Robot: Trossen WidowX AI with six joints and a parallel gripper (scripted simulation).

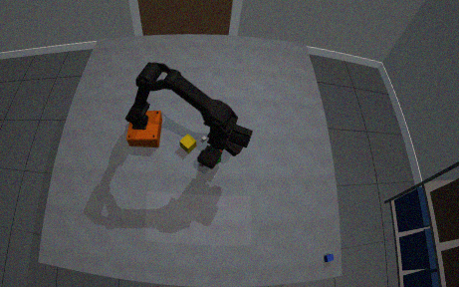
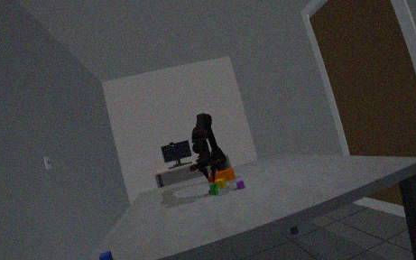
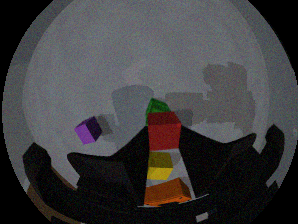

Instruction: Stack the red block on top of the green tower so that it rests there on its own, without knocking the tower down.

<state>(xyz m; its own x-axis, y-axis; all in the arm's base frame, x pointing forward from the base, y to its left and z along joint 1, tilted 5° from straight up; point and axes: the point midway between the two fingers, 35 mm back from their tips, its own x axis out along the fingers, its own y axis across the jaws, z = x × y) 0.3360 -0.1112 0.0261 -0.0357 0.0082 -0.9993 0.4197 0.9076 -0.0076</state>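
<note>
The black parallel-jaw gripper [image 3: 161, 163] is clamped on the small red cube-shaped block [image 3: 164, 131], which sits between the two dark fingers and shows plainly in the wrist view. Just beyond the block's far edge, a sliver of the green block tower [image 3: 157, 106] peeks out, so the red block hangs above the tower or just short of it; whether the two touch cannot be told. In the top view the gripper [image 1: 209, 156] covers both, near the middle of the grey bench top [image 1: 273, 199], well away from every edge and corner.

The chief risk, as I judge it, is a sideways nudge. If the block comes down off-centre, its lower edge or a finger could catch the tower's rim and tip it. Letting go too high could make the block bounce off.

The red block is a cube, so it has no real long axis; its faces look roughly square to the fingers, top face level.

Farther out stand a small yellow cube [image 1: 188, 143], a purple cube [image 3: 88, 129], and the orange square arm base [image 1: 144, 131] toward the left edge. A tiny blue cube [image 1: 329, 257] lies by the near right corner.
</note>
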